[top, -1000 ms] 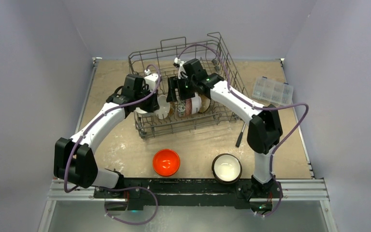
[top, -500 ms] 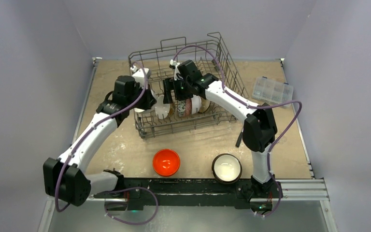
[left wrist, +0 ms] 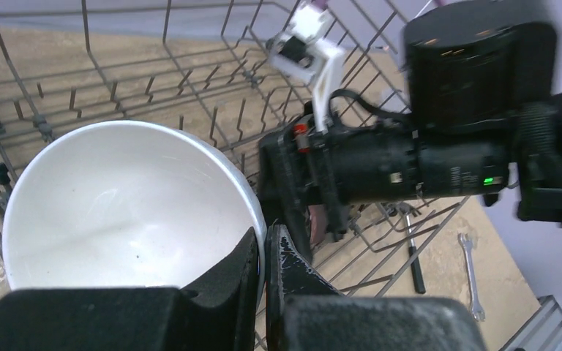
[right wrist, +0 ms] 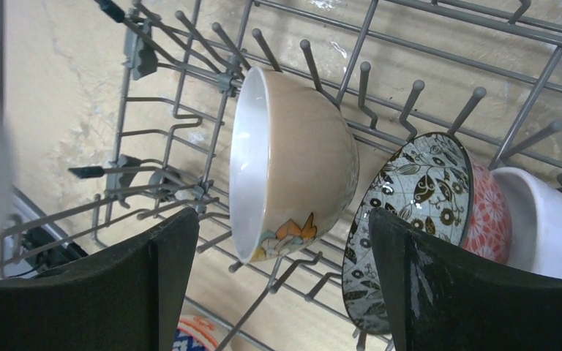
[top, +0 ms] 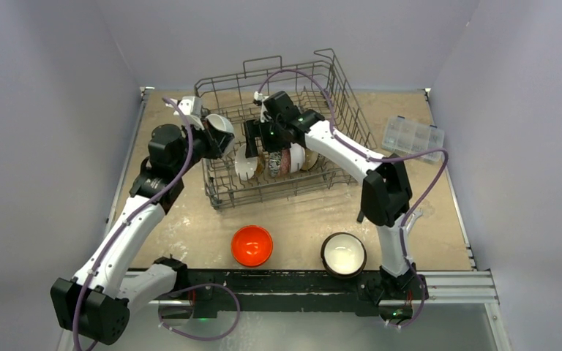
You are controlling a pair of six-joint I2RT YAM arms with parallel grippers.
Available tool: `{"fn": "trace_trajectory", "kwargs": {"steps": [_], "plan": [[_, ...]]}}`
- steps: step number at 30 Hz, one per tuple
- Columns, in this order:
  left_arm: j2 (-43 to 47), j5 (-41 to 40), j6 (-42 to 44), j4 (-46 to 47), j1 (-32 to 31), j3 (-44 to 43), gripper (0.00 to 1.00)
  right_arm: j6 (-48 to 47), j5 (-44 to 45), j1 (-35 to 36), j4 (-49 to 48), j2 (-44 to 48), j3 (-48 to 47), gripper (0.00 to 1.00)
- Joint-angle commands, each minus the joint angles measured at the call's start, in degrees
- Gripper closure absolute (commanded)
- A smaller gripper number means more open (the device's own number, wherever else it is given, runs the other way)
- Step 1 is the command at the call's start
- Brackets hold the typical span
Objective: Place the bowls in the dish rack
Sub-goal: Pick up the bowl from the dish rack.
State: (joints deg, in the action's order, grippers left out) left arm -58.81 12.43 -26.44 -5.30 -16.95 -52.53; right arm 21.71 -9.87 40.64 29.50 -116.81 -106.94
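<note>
- done so far: inside the dish rack (top: pixel 285 191) at least three bowls stand on edge between the tines: a tan bowl (right wrist: pixel 293 161), a patterned bowl (right wrist: pixel 410 212) and a plain white one (right wrist: pixel 541 219) side by side.
- my right gripper (right wrist: pixel 279 216) hangs over that row inside the rack, jaws wide apart and holding nothing.
- in hand: my left gripper (left wrist: pixel 263 234) is clamped on the rim of a white bowl (left wrist: pixel 117 205), held above the rack's left side and not yet seated.
- left to do: an orange bowl (top: pixel 252 245) and a dark bowl with cream inside (top: pixel 343 254) sit on the table in front of the rack.
- i judge we are past halfway, with three placements remaining.
</note>
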Motion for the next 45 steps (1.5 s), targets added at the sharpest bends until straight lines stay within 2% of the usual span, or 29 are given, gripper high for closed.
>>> {"fn": "trace_trajectory", "kwargs": {"steps": [1, 8, 12, 18, 26, 31, 36, 39, 45], "plan": [[4.08, 0.28, -0.54, 8.03, 0.24, -0.32, 1.0, -0.73, 3.52, 1.53, 4.6, -2.91, -4.52, 0.12], [6.21, -0.46, 0.59, 7.42, 0.24, -0.24, 1.0, -0.54, 4.88, 2.27, 6.65, -6.67, -6.27, 0.11], [6.59, -0.47, 0.77, 7.32, 0.25, -0.36, 1.0, -0.57, 1.09, 2.27, 5.18, -6.93, -6.23, 0.11], [7.14, -0.71, 1.66, 6.37, 0.27, -0.37, 1.0, 0.22, -5.14, 2.27, -0.62, -2.52, -3.64, 0.12], [7.91, -1.4, 2.78, 5.4, 0.27, -0.28, 1.0, 2.49, -9.36, 2.25, -4.96, -1.05, -2.14, 0.14], [8.09, -1.66, 3.55, 5.42, 0.29, -0.28, 1.0, 0.95, -5.55, 2.39, -3.1, -2.8, -2.17, 0.17], [8.06, -1.66, 4.18, 3.25, 0.26, -0.31, 1.0, -0.6, -1.36, 2.87, -0.94, -3.75, -2.85, 0.12], [7.96, -1.53, 4.33, 3.02, 0.25, -0.25, 1.0, -1.35, -0.84, 2.86, -1.22, -4.3, -3.2, 0.09], [8.08, -1.46, 4.3, 2.84, 0.25, -0.29, 1.0, -5.75, -2.93, 3.02, -0.28, -8.29, -6.99, 0.07]]}}
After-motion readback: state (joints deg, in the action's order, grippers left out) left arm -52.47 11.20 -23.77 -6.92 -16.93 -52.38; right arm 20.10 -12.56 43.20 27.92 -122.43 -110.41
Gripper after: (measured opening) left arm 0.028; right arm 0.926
